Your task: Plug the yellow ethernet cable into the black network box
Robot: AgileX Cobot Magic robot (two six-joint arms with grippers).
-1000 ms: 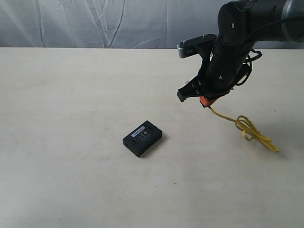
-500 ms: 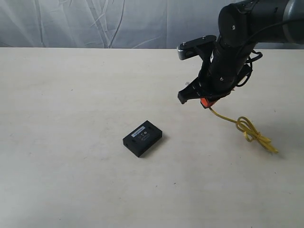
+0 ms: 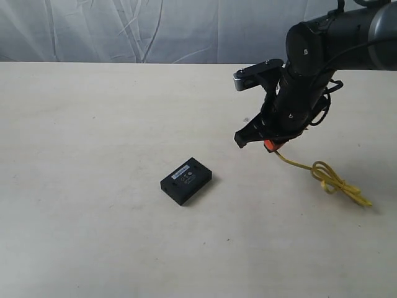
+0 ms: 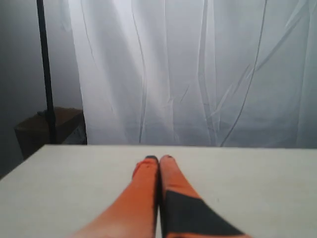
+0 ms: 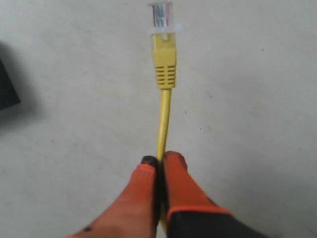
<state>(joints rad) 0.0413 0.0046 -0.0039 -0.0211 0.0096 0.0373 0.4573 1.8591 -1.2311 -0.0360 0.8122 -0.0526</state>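
Observation:
The black network box [image 3: 186, 180] lies flat on the table, white label strip up; one corner of the box [image 5: 7, 87] shows in the right wrist view. My right gripper [image 3: 268, 146] hangs above the table to the right of the box, shut on the yellow ethernet cable [image 3: 325, 177]. The cable [image 5: 163, 124] sticks out past the orange fingertips [image 5: 174, 163] and ends in a clear plug [image 5: 161, 17]. The rest of the cord trails right in a loose loop on the table. My left gripper [image 4: 158, 159] is shut on nothing, over bare table.
The beige table [image 3: 93, 124] spreads wide on all sides of the box. A white curtain [image 3: 124, 31] hangs behind the far edge. In the left wrist view a dark pole [image 4: 45, 69] and a brown box [image 4: 47, 129] stand beyond the table.
The right gripper has shifted slightly down with the cable, dragging the looped end further right. The box has not moved.

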